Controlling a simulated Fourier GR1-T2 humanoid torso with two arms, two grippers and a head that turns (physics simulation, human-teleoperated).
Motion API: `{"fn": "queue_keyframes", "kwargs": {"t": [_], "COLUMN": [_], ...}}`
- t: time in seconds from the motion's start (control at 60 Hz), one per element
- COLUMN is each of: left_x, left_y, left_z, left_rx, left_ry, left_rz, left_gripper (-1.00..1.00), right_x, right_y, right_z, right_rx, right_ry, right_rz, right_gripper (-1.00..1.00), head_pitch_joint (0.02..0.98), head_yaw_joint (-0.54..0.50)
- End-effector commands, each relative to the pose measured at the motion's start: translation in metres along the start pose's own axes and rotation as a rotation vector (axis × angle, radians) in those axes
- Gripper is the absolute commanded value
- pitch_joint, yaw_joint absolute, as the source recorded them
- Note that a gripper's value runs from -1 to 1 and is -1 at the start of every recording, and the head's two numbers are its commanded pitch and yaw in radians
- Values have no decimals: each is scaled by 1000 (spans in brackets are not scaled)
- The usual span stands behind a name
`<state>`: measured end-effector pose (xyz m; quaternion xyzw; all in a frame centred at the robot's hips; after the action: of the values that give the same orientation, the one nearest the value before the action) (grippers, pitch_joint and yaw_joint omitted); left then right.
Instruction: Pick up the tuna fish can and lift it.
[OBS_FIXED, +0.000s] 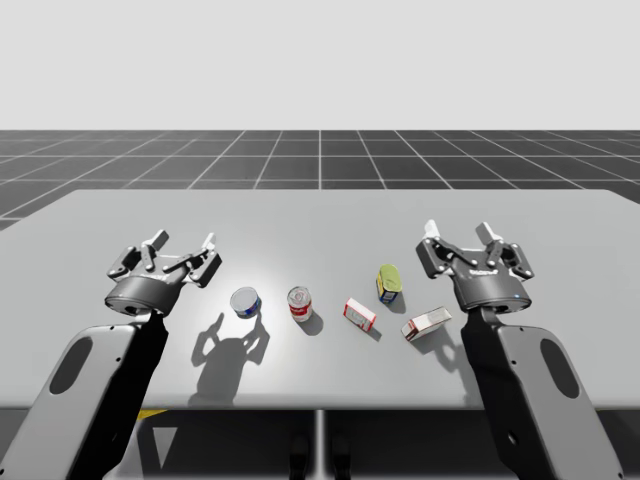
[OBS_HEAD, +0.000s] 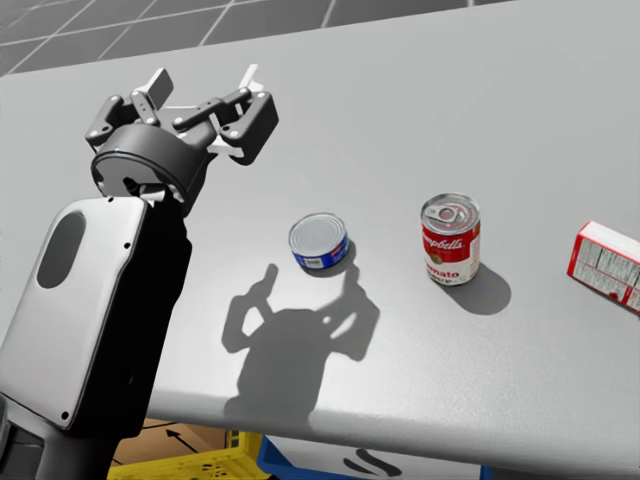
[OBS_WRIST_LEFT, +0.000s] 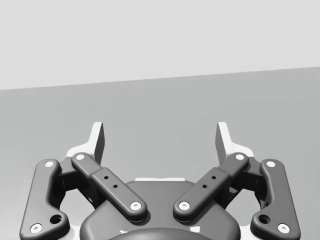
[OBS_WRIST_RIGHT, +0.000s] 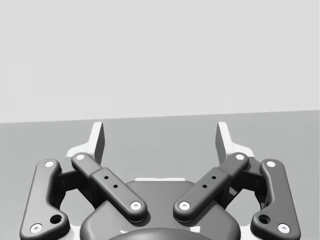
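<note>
Desk: Position of the tuna can (OBS_FIXED: 246, 301), please?

Operator: On my screens the tuna can, a low blue tin with a silver top, stood upright on the grey table (OBS_FIXED: 330, 225), left of centre. Nothing touched it. Just beside it to the right stood a taller red and white can (OBS_FIXED: 300, 302), also upright, with a gap between the two.

Desk: Claws?

Operator: My left gripper (OBS_FIXED: 185, 243) hovered over the table to the left of the tuna can and a little beyond it, apart from it. Its jaws were spread wide with nothing between them. In the left wrist view, bare table lay between the fingers. My right gripper (OBS_FIXED: 458, 232) hung over the right side of the table, equally wide and empty, well apart from the tuna can.

Desk: What else lay on the table?

Operator: A small red and white box (OBS_FIXED: 360, 314) lay to the right of the red and white can. Beyond it a yellow-green can (OBS_FIXED: 389, 284) sat tilted. A second box (OBS_FIXED: 427, 322), mostly white, lay nearest my right arm. In the head view the tuna can sat between the left gripper and the red and white can, and the left gripper's shadow (OBS_HEAD: 300, 340) fell on the table on the near side of the tuna can.
</note>
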<state>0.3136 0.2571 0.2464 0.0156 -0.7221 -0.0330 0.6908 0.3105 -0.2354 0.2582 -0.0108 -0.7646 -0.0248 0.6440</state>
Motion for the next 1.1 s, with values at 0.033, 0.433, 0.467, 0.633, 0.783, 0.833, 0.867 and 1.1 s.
{"fn": "queue_keyframes", "kwargs": {"t": [0.033, 0.433, 0.467, 0.633, 0.783, 0.833, 0.867, 1.1], "left_x": [3, 23, 22, 13, -5, -15, -20, -58], "left_y": [-6, -17, -16, -9, -9, -8, -8, -3], "left_z": [2, 54, 59, 77, 89, 92, 93, 92], "left_rx": [-42, -208, -219, -251, -283, -293, -289, -313], "left_ry": [14, 52, 54, 111, 173, 188, 188, 253], "left_rz": [18, -42, -34, -87, -96, -79, -76, -63], "left_gripper": [-1000, -1000, -1000, -1000, -1000, -1000, -1000, -1000], "right_x": [-1, 0, 0, 1, 3, 3, 3, 3], "right_y": [0, -1, -1, -1, -1, -1, -1, -2], "right_z": [0, 0, 0, 0, 1, 1, 1, 1], "right_rx": [1, -6, -8, -12, -16, -15, -13, -14], "right_ry": [3, -2, -2, 0, -1, 0, 0, 3], "right_rz": [4, -5, -9, -23, -42, -46, -48, -56], "right_gripper": [-1000, -1000, -1000, -1000, -1000, -1000, -1000, -1000], "head_pitch_joint": [854, 833, 832, 833, 835, 835, 834, 828], "head_yaw_joint": [302, 299, 301, 311, 307, 305, 305, 298]}}
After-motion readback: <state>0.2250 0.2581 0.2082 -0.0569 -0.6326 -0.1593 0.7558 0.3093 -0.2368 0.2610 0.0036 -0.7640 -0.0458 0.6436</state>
